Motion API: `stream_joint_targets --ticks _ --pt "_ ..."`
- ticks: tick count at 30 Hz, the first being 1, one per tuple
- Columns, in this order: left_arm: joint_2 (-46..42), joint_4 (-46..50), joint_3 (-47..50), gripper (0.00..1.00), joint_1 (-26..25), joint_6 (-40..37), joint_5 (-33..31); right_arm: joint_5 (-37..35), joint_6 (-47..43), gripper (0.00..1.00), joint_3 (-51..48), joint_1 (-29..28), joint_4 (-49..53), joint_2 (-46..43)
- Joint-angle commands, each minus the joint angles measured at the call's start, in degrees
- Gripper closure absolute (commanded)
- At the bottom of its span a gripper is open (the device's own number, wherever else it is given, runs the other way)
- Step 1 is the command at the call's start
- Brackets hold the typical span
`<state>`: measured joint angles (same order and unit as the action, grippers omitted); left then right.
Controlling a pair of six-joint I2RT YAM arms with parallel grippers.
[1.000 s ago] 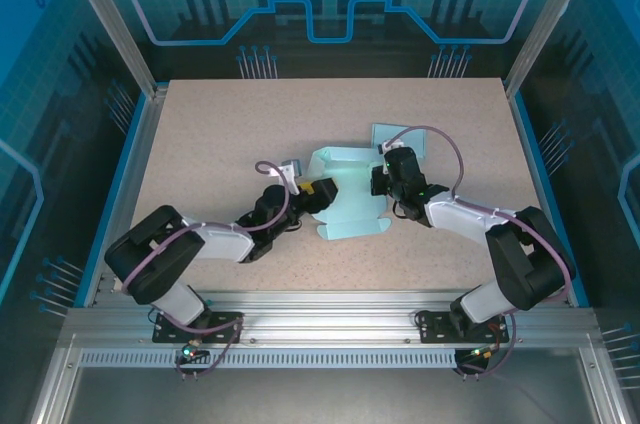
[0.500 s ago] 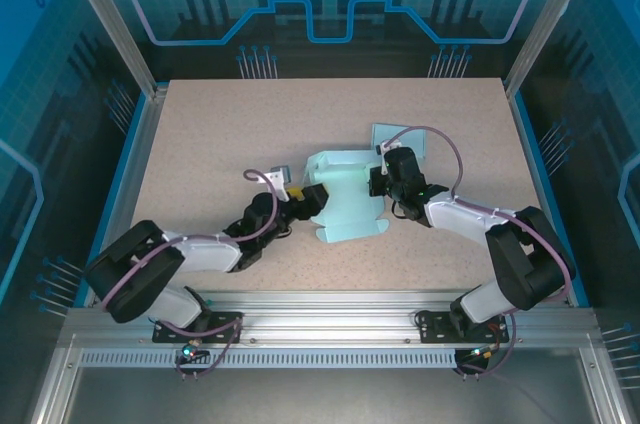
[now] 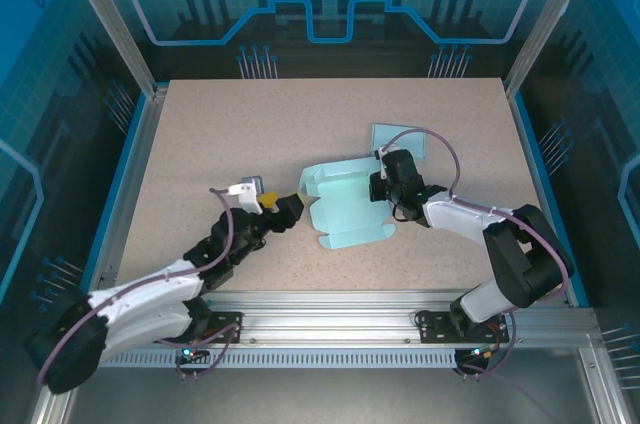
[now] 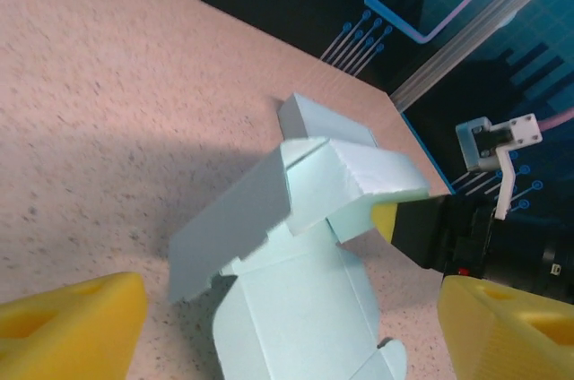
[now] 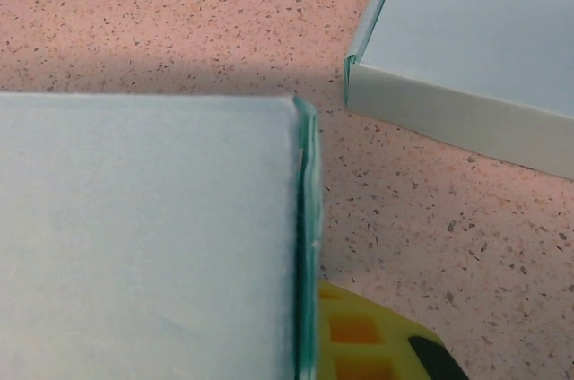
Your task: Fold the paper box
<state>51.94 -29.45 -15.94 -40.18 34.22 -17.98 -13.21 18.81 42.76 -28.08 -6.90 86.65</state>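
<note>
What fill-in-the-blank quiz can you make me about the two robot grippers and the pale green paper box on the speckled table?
1. The right gripper is ____ on the edge of the pale green, half-folded paper box.
2. The left gripper sits beside the box, apart from it, with its jaws ____.
3. The fingertips of the left gripper are coloured ____.
Missing words: shut; open; yellow.
</note>
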Motion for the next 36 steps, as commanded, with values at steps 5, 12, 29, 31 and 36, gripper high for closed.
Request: stream_joint_targets --ticks 5,12,29,31,36 --pt "-8.14 23.99 -8.04 0.25 3.43 -7.91 -13.28 0.40 -0.54 1.00 1.56 -0.58 0.00 0.76" --pt "3.76 28.75 -17.74 0.26 10.47 -11.89 -9.06 0.38 -0.53 1.00 1.45 -0.58 0.04 0.62" --pt "38.14 20.52 -31.56 0.26 13.27 -16.47 -1.03 0.50 -0.53 1.00 1.28 -0.58 -0.05 0.45" --pt "39.00 19.54 -31.39 0.26 13.22 -15.58 0.79 0.39 -0.55 1.00 1.27 -0.57 -0.03 0.45" --pt "39.20 18.16 -30.35 0.26 12.88 -13.77 3.75 0.38 -0.57 1.00 1.44 -0.58 -0.05 0.62"
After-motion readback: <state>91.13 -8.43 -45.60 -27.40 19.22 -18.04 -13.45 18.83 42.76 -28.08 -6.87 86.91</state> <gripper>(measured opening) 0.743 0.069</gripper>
